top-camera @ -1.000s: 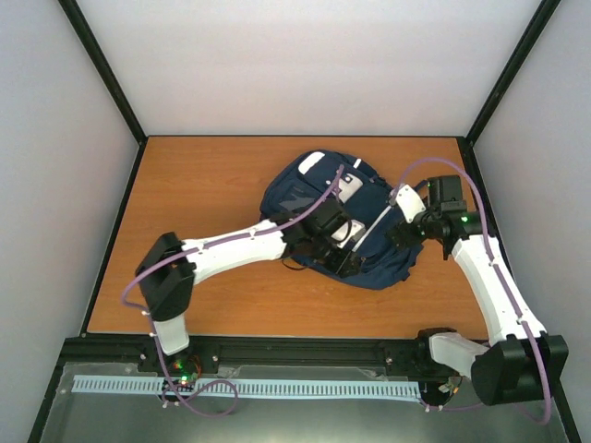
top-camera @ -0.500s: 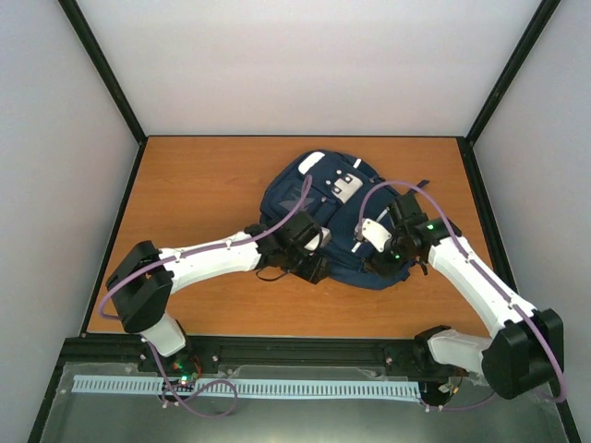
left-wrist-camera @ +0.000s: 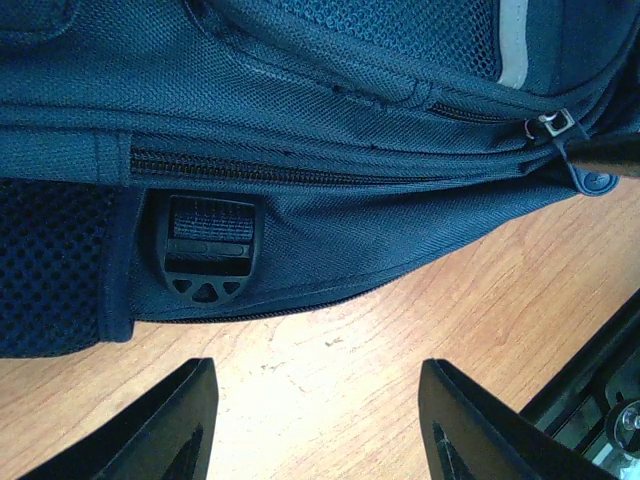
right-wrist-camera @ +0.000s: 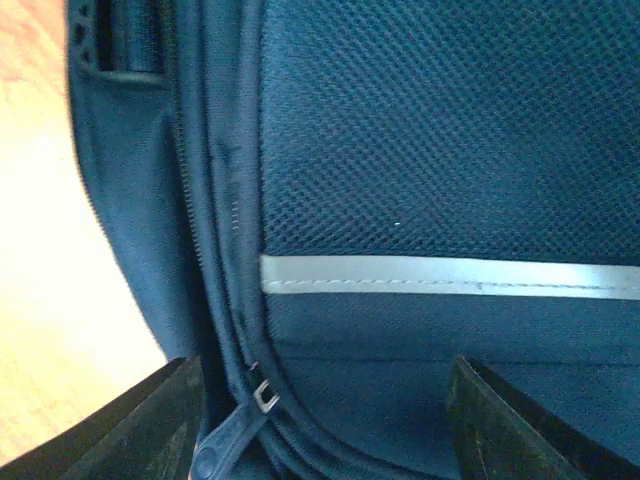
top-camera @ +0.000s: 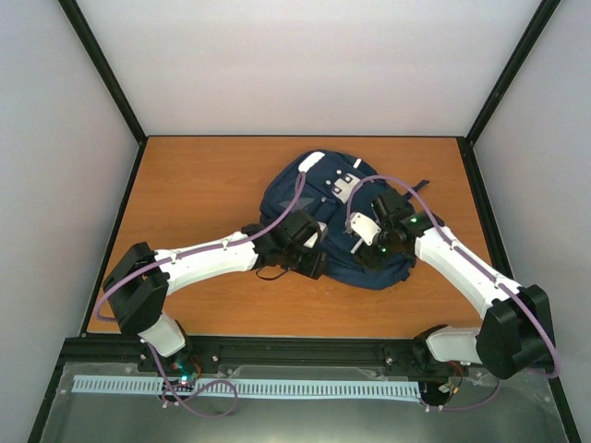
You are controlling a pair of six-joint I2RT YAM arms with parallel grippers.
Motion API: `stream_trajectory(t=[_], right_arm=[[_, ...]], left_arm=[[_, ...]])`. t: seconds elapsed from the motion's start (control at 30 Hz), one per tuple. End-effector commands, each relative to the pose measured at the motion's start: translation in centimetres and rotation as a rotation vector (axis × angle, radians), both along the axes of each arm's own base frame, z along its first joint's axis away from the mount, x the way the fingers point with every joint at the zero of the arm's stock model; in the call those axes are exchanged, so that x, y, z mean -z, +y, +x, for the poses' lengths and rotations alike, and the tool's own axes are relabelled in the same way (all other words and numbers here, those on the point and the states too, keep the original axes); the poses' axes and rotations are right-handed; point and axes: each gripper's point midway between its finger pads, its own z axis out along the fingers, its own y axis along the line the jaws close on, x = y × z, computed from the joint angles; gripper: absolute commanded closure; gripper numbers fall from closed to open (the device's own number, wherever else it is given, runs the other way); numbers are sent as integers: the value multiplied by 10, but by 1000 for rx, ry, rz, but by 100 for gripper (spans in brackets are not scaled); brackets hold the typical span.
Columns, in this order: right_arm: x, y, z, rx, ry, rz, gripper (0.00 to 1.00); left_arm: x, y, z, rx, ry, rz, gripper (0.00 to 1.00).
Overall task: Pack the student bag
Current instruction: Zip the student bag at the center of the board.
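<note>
Lying flat on the far right half of the wooden table (top-camera: 203, 175), the student bag (top-camera: 284, 196) is front face up. A white patch (top-camera: 346, 185) with buckles sits near its far end. Both arms meet over its near edge.

Left gripper (left-wrist-camera: 315, 405): comes in low from the near left, at the bag's near side. Jaws spread wide, holding nothing. Bare wood shows in the gap, and the bag's side wall lies just beyond the fingertips. Whether the tips touch the fabric cannot be told.
- Closed side zipper (left-wrist-camera: 300, 172) runs along the wall.
- Black plastic buckle (left-wrist-camera: 205, 262) on a webbing strap sits just below that zipper.
- Mesh pocket (left-wrist-camera: 50, 262) is beside the buckle, toward the view's left edge.

Right gripper (right-wrist-camera: 325, 425): poised over the bag's near right part, pointing down at the fabric. Jaws wide apart, nothing clamped. Navy fabric fills the gap.
- Grey reflective stripe (right-wrist-camera: 450, 275) crosses the panel below a mesh area.
- Metal slider (right-wrist-camera: 262, 399) with a grey-blue zipper pull (right-wrist-camera: 222, 447) hangs on the seam, just beside one finger. Contact between pull and finger cannot be judged.
- Pale table surface shows past the bag's edge in the right wrist view.
</note>
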Motion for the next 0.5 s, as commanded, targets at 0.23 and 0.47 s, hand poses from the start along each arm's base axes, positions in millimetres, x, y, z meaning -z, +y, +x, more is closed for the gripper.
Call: stream_trajectory(t=[0.23,0.47], right_arm=[[-11,-5,3,16,-59,-79,44],[-7,-8,-25,-14,46,-77,44]], left_arm=[[-9,4,10,-54,-31,-7,42],[-14,8,13,-72,-51,-3,42]])
